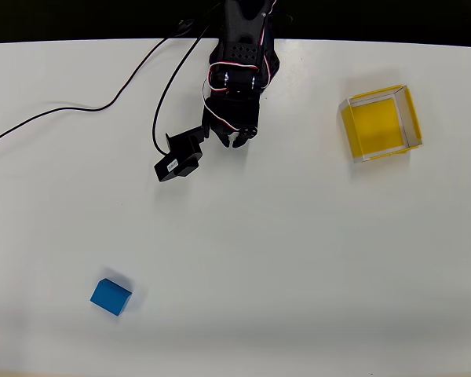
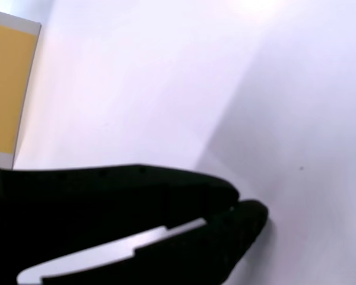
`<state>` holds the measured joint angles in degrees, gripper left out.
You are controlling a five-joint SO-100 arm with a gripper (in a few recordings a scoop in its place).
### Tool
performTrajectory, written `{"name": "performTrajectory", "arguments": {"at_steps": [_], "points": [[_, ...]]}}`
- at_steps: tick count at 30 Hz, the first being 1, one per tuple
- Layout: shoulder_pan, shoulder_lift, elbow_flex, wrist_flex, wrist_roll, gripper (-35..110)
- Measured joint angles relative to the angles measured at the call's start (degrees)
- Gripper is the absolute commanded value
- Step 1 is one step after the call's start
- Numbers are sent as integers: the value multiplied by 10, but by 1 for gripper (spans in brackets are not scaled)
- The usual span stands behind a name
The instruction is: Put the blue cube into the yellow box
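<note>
The blue cube (image 1: 111,296) lies alone on the white worktop (image 1: 298,259) at the lower left of the overhead view, turned at a slight angle to the picture edges, with a faint shadow on its right side. A black cable (image 1: 71,110) snakes across the upper left of the worktop towards the arm. At the top centre, the black arm (image 1: 239,67) reaches down from the far edge, with red and white wires along it and a small black camera block (image 1: 179,161) sticking out to its lower left. Its fingers (image 1: 231,140) point down at bare worktop, well apart from the cube and from the box. In the wrist view the fingers (image 2: 240,208) are closed together, tips touching or nearly so, with nothing between them. The yellow box (image 1: 379,123) sits at the upper right of the overhead view, open-topped, its yellow floor bare inside pale walls. In the wrist view, part of the yellow box (image 2: 9,89) shows at the left edge.
</note>
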<state>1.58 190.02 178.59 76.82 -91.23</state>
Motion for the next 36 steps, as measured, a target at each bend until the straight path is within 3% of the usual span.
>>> {"name": "performTrajectory", "arguments": {"at_steps": [8, 14, 25, 36], "points": [[-21, 0, 0, 1, 39, 1], [-16, -4, 0, -30, 32, 13], [92, -293, -51, -419, 29, 40], [185, -654, -288, -671, 67, 42]]}}
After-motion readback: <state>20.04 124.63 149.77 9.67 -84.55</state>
